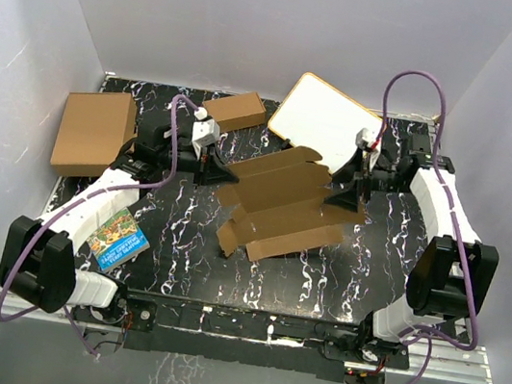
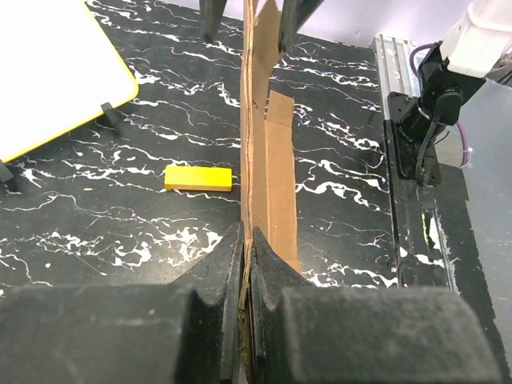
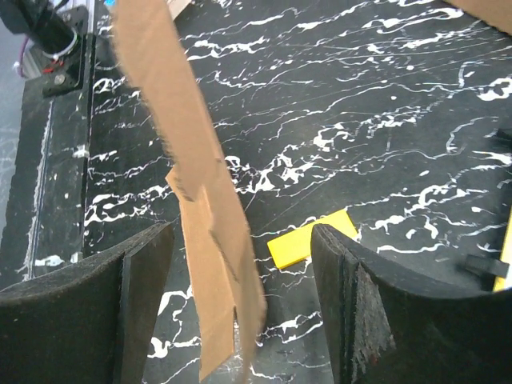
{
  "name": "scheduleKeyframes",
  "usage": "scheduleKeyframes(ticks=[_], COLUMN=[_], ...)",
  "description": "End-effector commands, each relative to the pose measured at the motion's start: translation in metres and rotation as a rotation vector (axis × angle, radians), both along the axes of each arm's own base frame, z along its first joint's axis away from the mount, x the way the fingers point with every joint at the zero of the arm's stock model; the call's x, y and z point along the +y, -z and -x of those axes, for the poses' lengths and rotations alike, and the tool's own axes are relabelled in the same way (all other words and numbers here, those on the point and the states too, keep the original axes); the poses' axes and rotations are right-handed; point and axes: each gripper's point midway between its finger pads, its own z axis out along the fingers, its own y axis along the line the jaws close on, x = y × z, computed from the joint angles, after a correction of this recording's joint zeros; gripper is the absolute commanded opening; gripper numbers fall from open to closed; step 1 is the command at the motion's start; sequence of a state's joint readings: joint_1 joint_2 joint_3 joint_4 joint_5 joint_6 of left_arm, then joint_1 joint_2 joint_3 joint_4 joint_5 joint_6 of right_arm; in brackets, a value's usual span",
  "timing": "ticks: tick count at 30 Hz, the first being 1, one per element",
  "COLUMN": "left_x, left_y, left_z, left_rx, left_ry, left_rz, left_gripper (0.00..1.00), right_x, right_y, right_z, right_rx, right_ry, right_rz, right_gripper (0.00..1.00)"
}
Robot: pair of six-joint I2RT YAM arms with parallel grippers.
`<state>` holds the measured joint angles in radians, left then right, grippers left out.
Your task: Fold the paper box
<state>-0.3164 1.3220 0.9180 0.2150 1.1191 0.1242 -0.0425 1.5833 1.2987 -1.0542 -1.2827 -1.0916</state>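
Far-left corner of the desk: big brown carton, lying flat. Nearer me along the left edge sits a colourful printed packet, just beside my left forearm.

My left gripper is left of centre, clenched on the paper box. In the wrist view both pads squeeze one cardboard edge w/ no gap, and the sheet runs away from me edge-on. Beyond that gripper, twd the far edge, lies a small brown box, apart from the paper box.

The paper box is unfolded, flaps splayed, mid-desk, spanning btw my two grippers at a tilt. Its near-left flap hangs lowest; can't tell if that flap touches the desk. A yellow block lies flat on the desk beside the cardboard, not touching it.

Far edge, right of centre: white board w/ pale frame, set at a slant.

My right gripper is at the box's right end, released. Its fingers stand wide apart and a cardboard flap passes btw them, close to one pad and well clear of the other. Can't tell if it brushes the near one.
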Motion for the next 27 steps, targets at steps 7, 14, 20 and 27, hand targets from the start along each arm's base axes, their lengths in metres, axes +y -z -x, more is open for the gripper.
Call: scheduleKeyframes(ticks=[7,14,20,27], left_x=[0.002,0.002,0.001,0.001], left_y=[-0.001,-0.005,-0.005,-0.006], left_z=[0.005,0.008,0.008,0.009], left_rx=[-0.06,-0.07,-0.067,-0.064], left_ry=[0.02,0.029,0.038,0.045], left_rz=[-0.018,-0.012,-0.003,0.001], left_gripper=[0.0,0.0,0.0,0.0], right_x=[-0.035,-0.039,-0.024,0.002], right_y=[-0.052,-0.037,-0.013,-0.01], right_z=[-0.023,-0.051,-0.054,-0.018], right_rx=[-0.05,-0.029,-0.089,-0.191], right_ry=[0.112,0.215,0.213,0.018], right_rz=[-0.132,-0.04,0.038,-0.003], right_gripper=[0.74,0.54,0.37,0.36])
